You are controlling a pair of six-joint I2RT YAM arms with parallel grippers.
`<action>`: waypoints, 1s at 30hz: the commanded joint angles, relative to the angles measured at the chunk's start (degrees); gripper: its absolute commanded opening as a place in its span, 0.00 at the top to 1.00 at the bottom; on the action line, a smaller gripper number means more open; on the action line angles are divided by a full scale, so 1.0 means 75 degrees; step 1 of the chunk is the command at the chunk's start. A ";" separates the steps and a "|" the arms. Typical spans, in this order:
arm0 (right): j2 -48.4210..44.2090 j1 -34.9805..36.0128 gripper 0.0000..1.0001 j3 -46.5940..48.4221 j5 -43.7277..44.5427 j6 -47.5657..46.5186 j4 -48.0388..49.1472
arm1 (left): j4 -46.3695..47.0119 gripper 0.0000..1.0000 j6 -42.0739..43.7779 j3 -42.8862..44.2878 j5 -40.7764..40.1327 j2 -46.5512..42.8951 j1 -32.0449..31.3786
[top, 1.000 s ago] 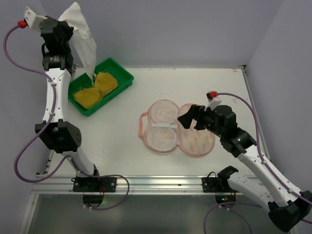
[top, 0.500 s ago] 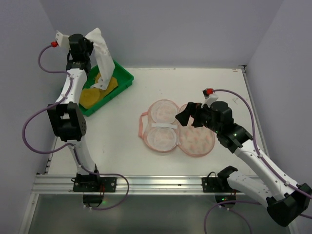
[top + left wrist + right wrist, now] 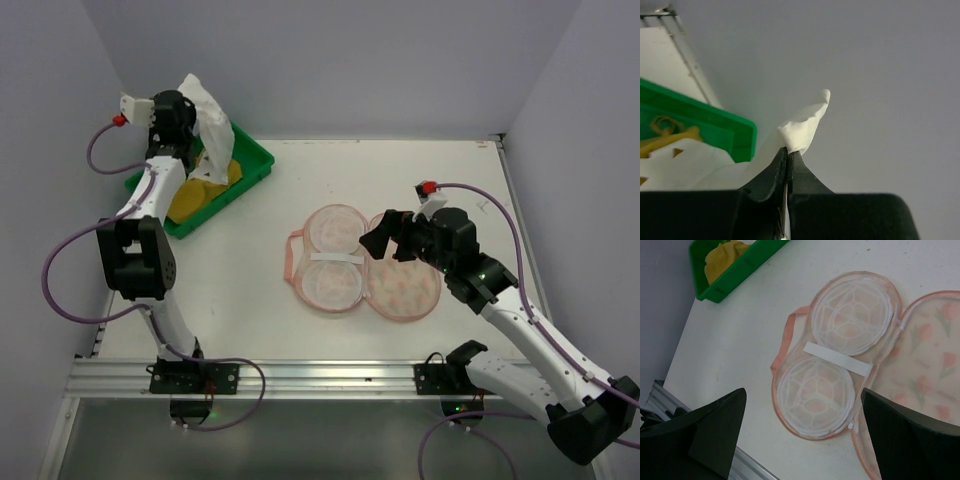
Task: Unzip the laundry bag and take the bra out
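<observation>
From above, the laundry bag point(image 3: 330, 280) lies unzipped and spread open mid-table, while the left gripper point(image 3: 188, 122), over the green tray point(image 3: 255, 160), is clamped on a white garment point(image 3: 213, 128), seemingly the bra. Its wrist view shows the jaws pinched on that fabric. The right wrist view shows the right gripper point(image 3: 805, 430) wide and empty above the bag, so probably only setting the garment down remains.

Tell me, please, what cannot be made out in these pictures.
- White cloth: the left wrist view shows much of it pinched in the left gripper; its fingers hide part of it.
- Laundry bag: in the top view the right gripper covers part of its printed half; the right wrist view cuts that half off at its edge.
- Yellow cloth in the green tray: partly under the white cloth and left arm, top view.
</observation>
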 commanded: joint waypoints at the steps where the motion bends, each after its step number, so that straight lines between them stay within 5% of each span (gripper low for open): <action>1: 0.0003 -0.0006 0.01 0.0266 -0.0213 -0.0100 0.0281 | 0.0377 1.00 -0.0532 -0.0906 -0.0792 -0.0753 0.0096; 18: -0.0173 -0.0018 0.01 -0.0225 -0.0237 0.0145 0.0293 | -0.0055 0.99 -0.0298 -0.4174 -0.1894 -0.1867 0.0717; 26: -0.0337 -0.0018 0.01 -0.0448 0.0208 0.0474 0.0048 | 0.0026 0.73 0.0076 -0.4820 -0.1778 -0.2136 0.0916; 30: -0.0349 -0.0018 0.01 -0.0483 0.0513 0.0673 -0.0222 | 0.0201 0.69 0.0801 -0.4809 -0.0972 -0.1891 0.0987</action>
